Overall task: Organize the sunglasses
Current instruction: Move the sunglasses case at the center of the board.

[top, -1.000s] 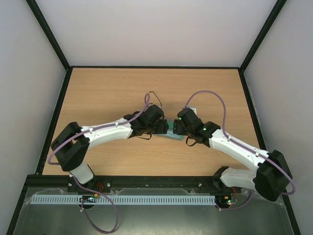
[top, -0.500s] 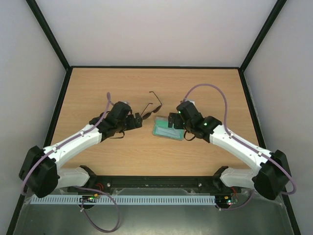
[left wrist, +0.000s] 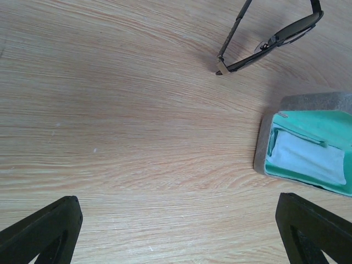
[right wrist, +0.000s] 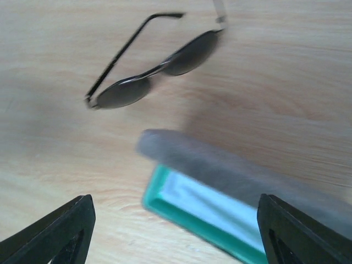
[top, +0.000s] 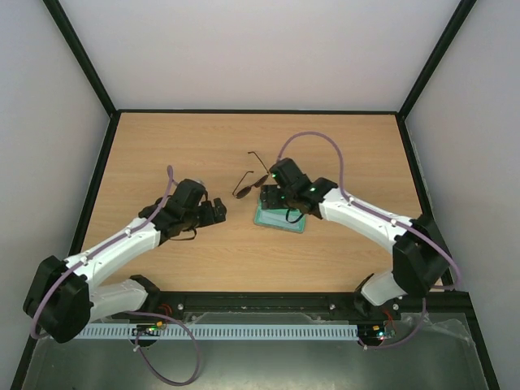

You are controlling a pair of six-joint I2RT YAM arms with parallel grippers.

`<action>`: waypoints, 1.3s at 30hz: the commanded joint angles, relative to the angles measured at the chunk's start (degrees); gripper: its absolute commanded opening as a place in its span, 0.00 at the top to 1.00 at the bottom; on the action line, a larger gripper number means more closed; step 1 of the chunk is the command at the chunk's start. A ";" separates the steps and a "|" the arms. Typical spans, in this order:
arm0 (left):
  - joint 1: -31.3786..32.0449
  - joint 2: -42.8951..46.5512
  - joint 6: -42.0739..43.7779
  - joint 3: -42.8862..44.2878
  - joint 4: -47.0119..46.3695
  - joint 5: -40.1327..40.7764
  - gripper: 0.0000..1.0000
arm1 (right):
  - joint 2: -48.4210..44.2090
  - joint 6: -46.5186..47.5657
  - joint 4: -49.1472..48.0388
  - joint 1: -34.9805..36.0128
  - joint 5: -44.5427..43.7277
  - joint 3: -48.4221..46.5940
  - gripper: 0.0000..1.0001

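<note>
Right gripper (top: 273, 197) hangs spread open over the case (top: 280, 219), sunglasses (top: 250, 182) on the table (top: 162, 154) just beyond it, frame slanting near-left to far-right (left gripper (top: 214, 210), open too, sits farther off).

A tabletop (top: 187, 146) of pale wood-grain laminate lies under the left jaws and the right jaws and stretches well beyond them on every side. A thin black border (top: 260, 111) runs along its far edge, well ahead of both sets of jaws, and down its two flanks. Two black posts rise from the far corners, a left post (top: 80, 57) and a right post (top: 436, 57). Plain off-white walls close the space: a back wall (top: 260, 49), a left wall (top: 41, 146) and a right wall (top: 479, 146). Behind the jaws, at the near edge, a black rail (top: 260, 301) crosses, then a white slotted strip (top: 244, 331) above a dull grey panel (top: 260, 366). The light is soft and even, leaving only faint, blurred shadows on the wood.
</note>
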State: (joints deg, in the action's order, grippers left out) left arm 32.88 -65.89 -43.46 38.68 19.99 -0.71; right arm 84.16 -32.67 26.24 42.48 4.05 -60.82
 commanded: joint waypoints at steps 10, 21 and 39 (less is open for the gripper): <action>-3.55 6.71 0.72 -3.75 1.26 -0.87 0.01 | 19.94 -6.90 -5.54 14.47 -5.73 -7.96 0.24; -5.28 10.03 1.32 -5.42 2.91 -1.35 0.01 | 27.79 -9.48 -4.66 14.52 -13.39 -10.94 0.38; -5.37 8.95 1.09 -5.77 1.36 -2.73 0.01 | 15.54 -8.57 -6.05 4.60 -18.46 6.85 0.38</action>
State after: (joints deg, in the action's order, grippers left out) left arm 27.92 -56.71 -42.81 33.34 21.54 -2.66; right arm 101.89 -42.19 19.55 50.28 -10.74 -56.03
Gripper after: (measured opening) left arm 0.991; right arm 0.619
